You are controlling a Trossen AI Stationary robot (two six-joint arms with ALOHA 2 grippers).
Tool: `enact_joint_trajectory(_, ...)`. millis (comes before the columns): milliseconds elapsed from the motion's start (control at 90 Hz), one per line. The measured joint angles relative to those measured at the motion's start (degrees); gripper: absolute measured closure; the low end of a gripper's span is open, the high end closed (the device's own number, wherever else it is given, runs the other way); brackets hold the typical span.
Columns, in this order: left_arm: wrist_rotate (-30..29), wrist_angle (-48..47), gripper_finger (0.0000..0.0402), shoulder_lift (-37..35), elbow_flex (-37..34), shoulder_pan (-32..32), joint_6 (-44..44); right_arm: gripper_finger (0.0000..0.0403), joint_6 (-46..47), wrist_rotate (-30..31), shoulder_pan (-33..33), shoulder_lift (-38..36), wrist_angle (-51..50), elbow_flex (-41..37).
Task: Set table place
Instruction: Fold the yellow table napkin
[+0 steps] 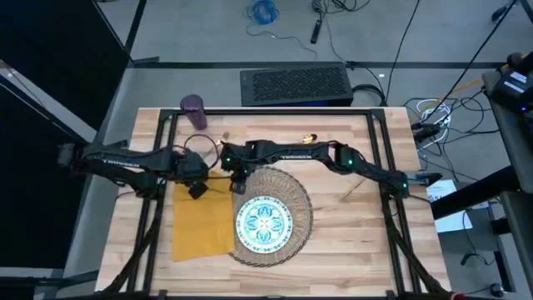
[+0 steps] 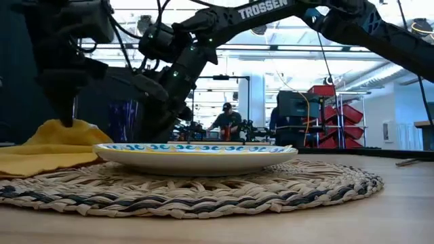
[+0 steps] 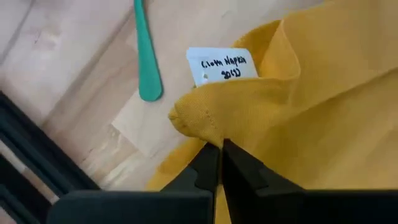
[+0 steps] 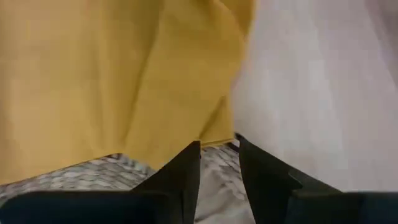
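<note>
Yellow napkin (image 1: 202, 223) lies rumpled at 9 o'clock of the plate (image 1: 264, 222), which sits on the straw mat (image 1: 293, 198). Left gripper (image 3: 220, 149) pinches the napkin's far corner, fingers nearly closed. Right gripper (image 4: 217, 149) narrowly open at the napkin edge over the mat. Purple cup (image 1: 193, 109) at 11 o'clock.

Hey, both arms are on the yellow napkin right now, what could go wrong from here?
1. The left tool pinches only a small fold of the napkin, so the cloth may slip out.
2. The right tool works at the napkin's edge over the placemat; a pull could drag the placemat and shift the plate.
3. A teal utensil lies close by and might get swept aside.
</note>
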Motion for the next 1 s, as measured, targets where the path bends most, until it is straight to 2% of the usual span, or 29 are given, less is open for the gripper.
enact_joint_trajectory(400, 5.79, -4.35, 0.0401, -0.2, 0.0, -4.39, -0.09, 0.0305, 0.35, -0.29, -1.5, 0.02, -0.4, 0.0)
enact_joint_trajectory(633, 6.62, -4.9, 0.0399, -0.17, 0.0, -4.78, 1.66, 0.0305, 0.39, -0.41, -1.39, 0.04, 0.12, 0.0)
enact_joint_trajectory(1000, 13.26, -7.0, 0.0317, -0.17, -0.02, -5.53, 3.23, 0.0305, 0.14, -0.67, -1.28, 0.07, 0.01, -0.02)
